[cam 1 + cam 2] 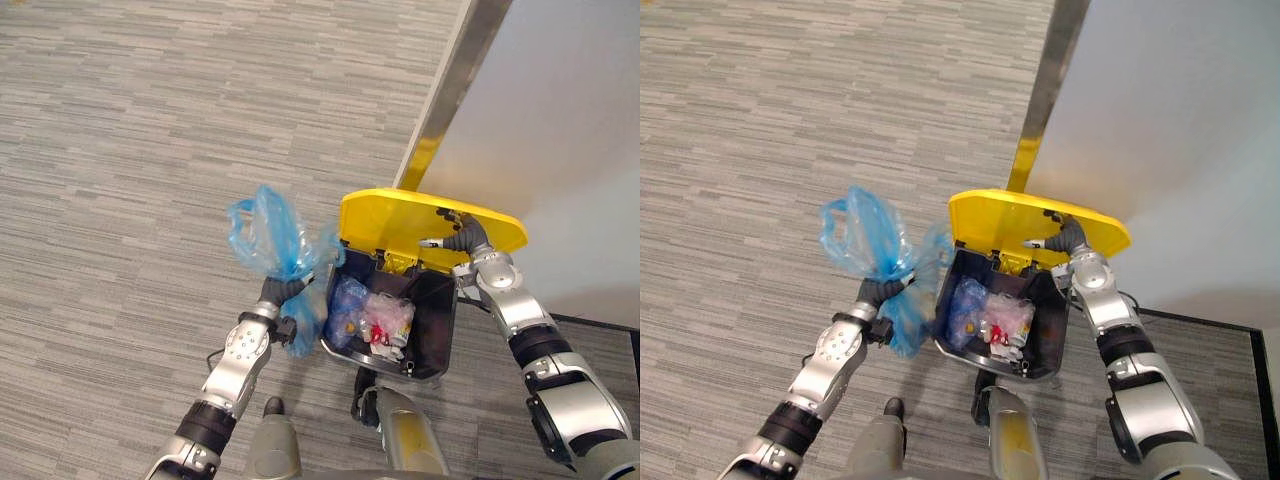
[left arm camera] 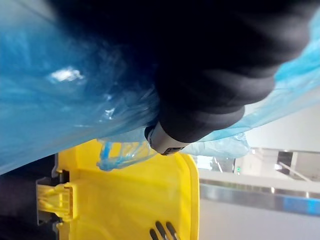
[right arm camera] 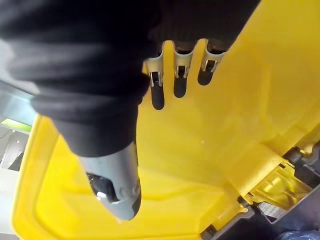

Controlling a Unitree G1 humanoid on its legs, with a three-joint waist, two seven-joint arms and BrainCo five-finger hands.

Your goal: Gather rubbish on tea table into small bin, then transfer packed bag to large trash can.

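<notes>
A tied blue plastic bag point(image 1: 268, 235) hangs from my left hand point(image 1: 277, 291), whose fingers are curled round its gathered neck. The bag's lower part point(image 1: 902, 318) sags beside the left wall of a large black trash can point(image 1: 440, 310). The can's yellow lid point(image 1: 400, 220) stands raised behind it, and my right hand point(image 1: 462, 238) rests straight fingers point(image 3: 180, 85) on the lid's underside point(image 3: 225, 150). Inside the can lie a blue bag and a clear bag of rubbish point(image 1: 385, 318). The left wrist view shows blue plastic point(image 2: 60, 100) right against the hand, with the lid point(image 2: 125, 200) beyond.
A pale wall panel point(image 1: 560, 120) with a metal edge strip point(image 1: 450, 90) rises just behind the can. Grey striped carpet point(image 1: 130, 150) spreads to the left and ahead. A dark-edged mat point(image 1: 1200, 330) lies at the lower right.
</notes>
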